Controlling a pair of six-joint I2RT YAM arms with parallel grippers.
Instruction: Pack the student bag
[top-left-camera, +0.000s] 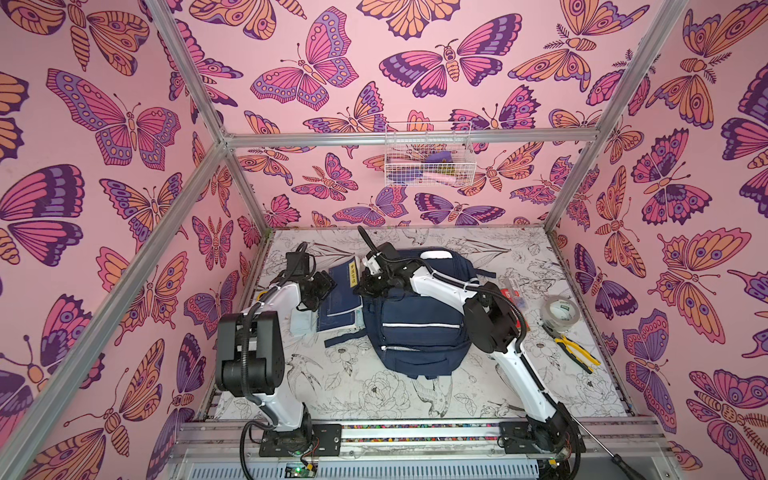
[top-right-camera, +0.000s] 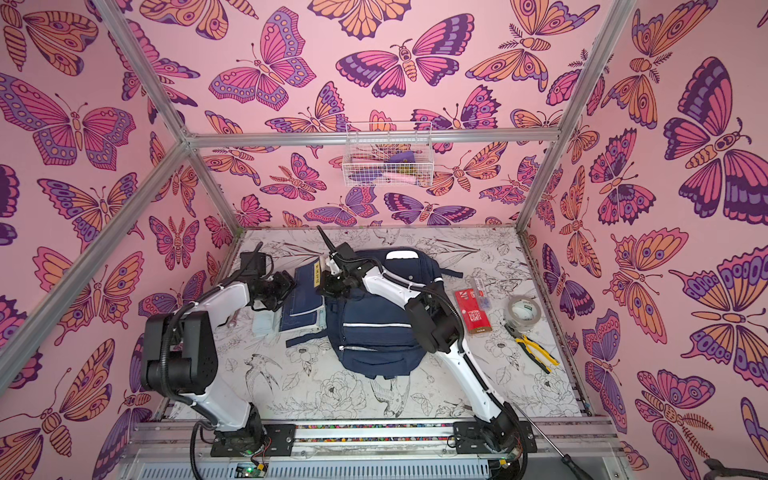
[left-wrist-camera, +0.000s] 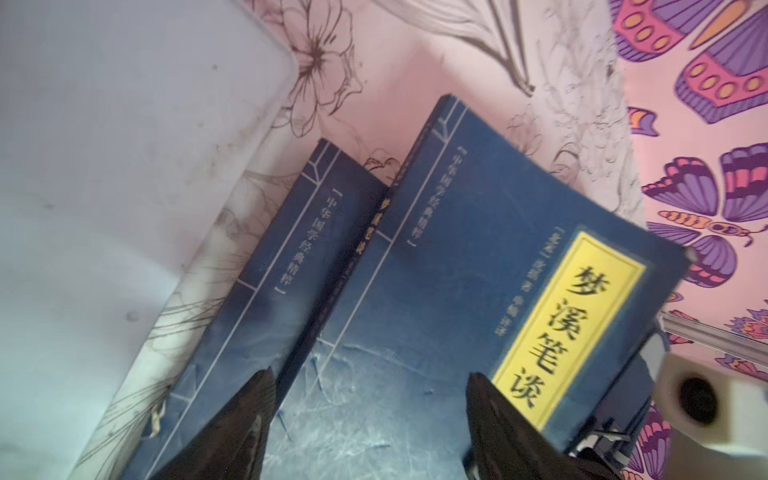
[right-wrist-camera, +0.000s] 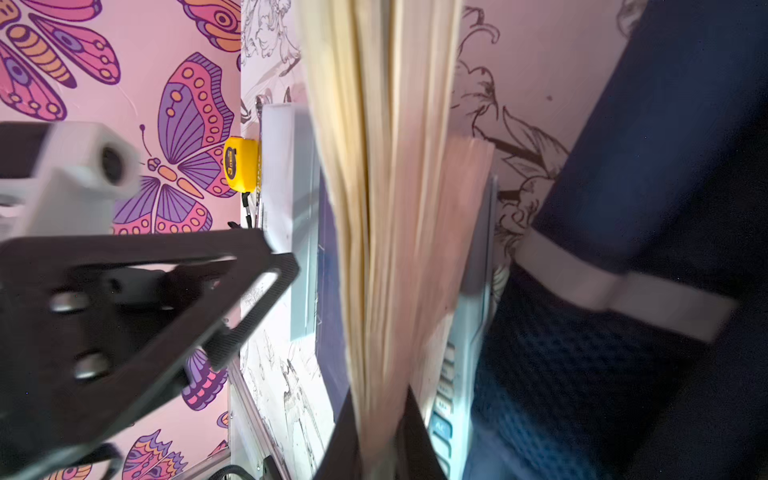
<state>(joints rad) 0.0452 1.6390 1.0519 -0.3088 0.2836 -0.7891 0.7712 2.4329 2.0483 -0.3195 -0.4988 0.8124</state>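
Note:
The student bag, navy with white stripes, lies flat mid-table in both top views. Just left of it a navy book with a yellow label rests on a second navy book. My right gripper reaches across the bag and is shut on the top book's cream page edge. My left gripper hovers open over the cover, nothing between its fingers. The bag's fabric lies beside the book in the right wrist view.
A pale case lies left of the books. A calculator sits under them. A yellow tape measure lies by the wall. Right of the bag are a red packet, tape roll and pliers. A wire basket hangs on the back wall.

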